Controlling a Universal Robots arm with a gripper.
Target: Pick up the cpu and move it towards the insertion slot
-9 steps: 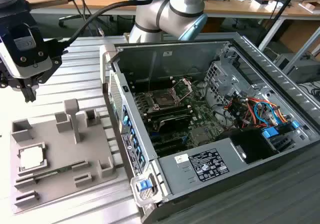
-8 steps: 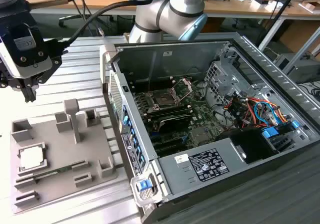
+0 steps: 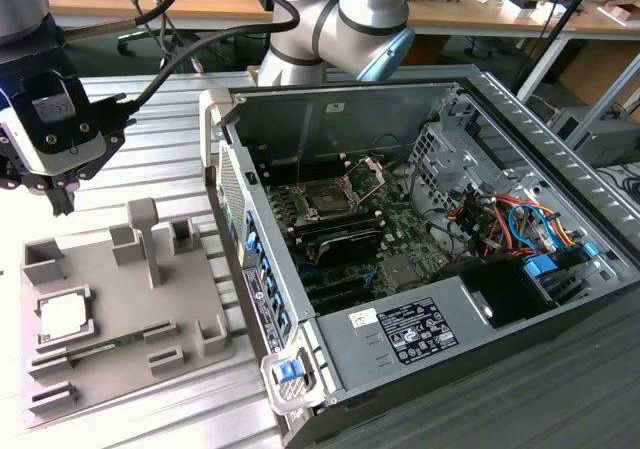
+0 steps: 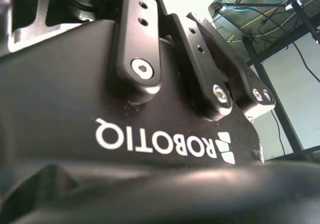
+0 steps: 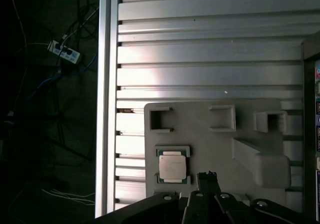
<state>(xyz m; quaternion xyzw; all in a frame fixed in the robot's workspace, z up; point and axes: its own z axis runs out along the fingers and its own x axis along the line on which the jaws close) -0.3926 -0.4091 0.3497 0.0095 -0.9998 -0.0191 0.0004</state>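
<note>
Gripper (image 5: 207, 175) near cpu (image 5: 173, 166), insertion slot (image 3: 327, 201) well apart

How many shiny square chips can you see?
1. The cpu sits in a square pocket of the gray tray, at the exterior view's left. The open computer case might hide others.

Soft, even light fills the exterior view: the ribbed tabletop (image 3: 150, 159) shines pale, shadows beside the grey holder (image 3: 110, 299) are faint, and the computer case (image 3: 330, 119) is dimmer inside. In the first wrist view a glare band crosses the tabletop (image 5: 200, 79), the floor (image 5: 45, 134) beside it is near black, and the end effector (image 5: 207, 184) is a dark silhouette. In the second wrist view its black housing (image 4: 75, 99) blurs in the foreground, before a blown-out white patch.
</note>
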